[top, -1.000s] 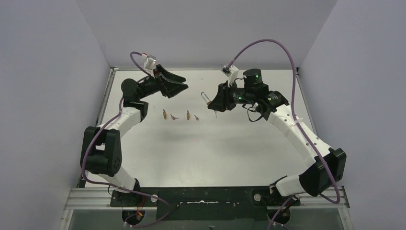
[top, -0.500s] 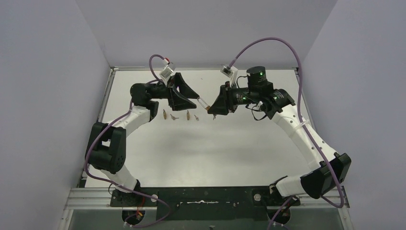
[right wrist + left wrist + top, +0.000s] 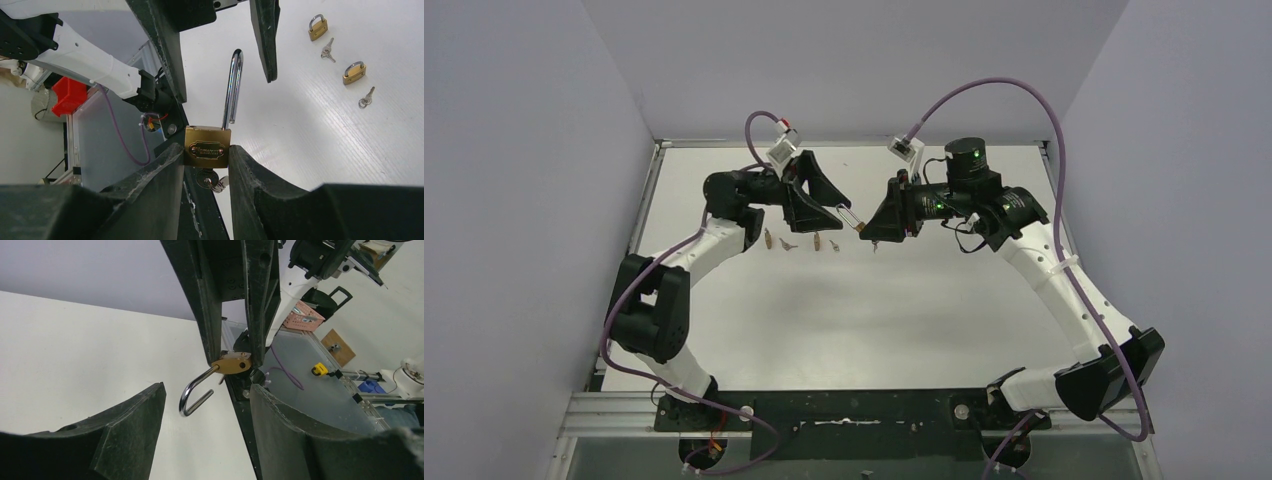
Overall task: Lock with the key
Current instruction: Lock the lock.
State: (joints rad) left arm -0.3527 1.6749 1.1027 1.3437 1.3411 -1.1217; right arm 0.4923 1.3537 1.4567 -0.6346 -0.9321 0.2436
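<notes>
A brass padlock [image 3: 207, 146] with its steel shackle [image 3: 232, 87] swung open is clamped by its body in my right gripper [image 3: 206, 150], above the table. A key [image 3: 212, 181] hangs from the bottom of the padlock. In the top view the padlock [image 3: 856, 222] is in mid-air between both grippers. My left gripper [image 3: 206, 390] is open, its fingers on either side of the shackle [image 3: 192, 395] without touching it. The padlock body [image 3: 231, 363] also shows in the left wrist view, between the right gripper's fingers [image 3: 210, 315].
Two more brass padlocks [image 3: 318, 27] [image 3: 354, 73] lie shut on the white table, each with a small key [image 3: 327, 50] [image 3: 366, 97] beside it. In the top view they form a row [image 3: 799, 241] below the left gripper. Grey walls enclose the table.
My left gripper has turned and moved a short way until its open fingers reach the padlock's shackle. My right gripper has stayed almost in place with the padlock.
</notes>
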